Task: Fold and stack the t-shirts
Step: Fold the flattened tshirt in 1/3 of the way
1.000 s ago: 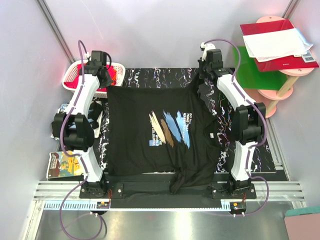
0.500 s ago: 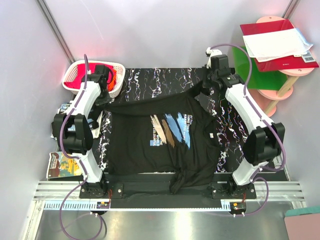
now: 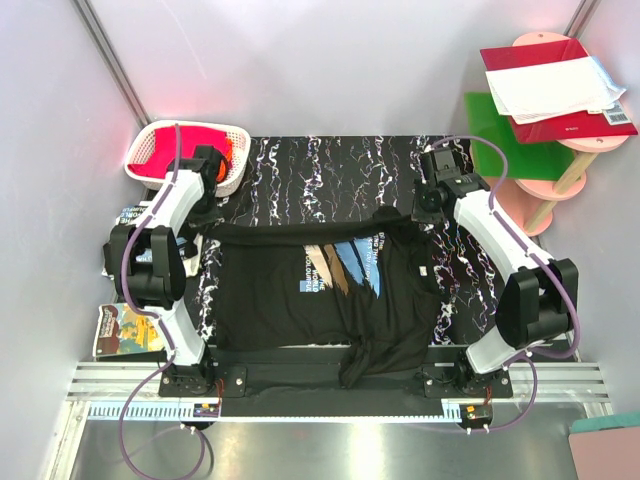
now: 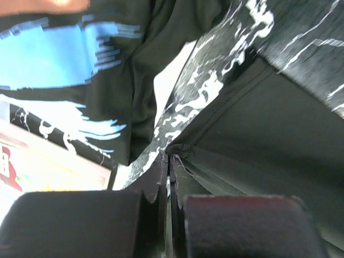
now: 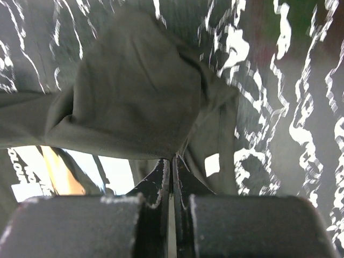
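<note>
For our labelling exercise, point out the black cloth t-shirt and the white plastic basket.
black cloth t-shirt (image 3: pixel 265 300): top external view, plain body cloth left of the print.
white plastic basket (image 3: pixel 236 165): top external view, its right lattice wall.

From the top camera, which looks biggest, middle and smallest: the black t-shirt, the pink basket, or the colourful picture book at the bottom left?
1. t-shirt: biggest by far.
2. basket: middle.
3. picture book: looks smallest, but part of it is hidden, so basket versus book is not certain.
</note>
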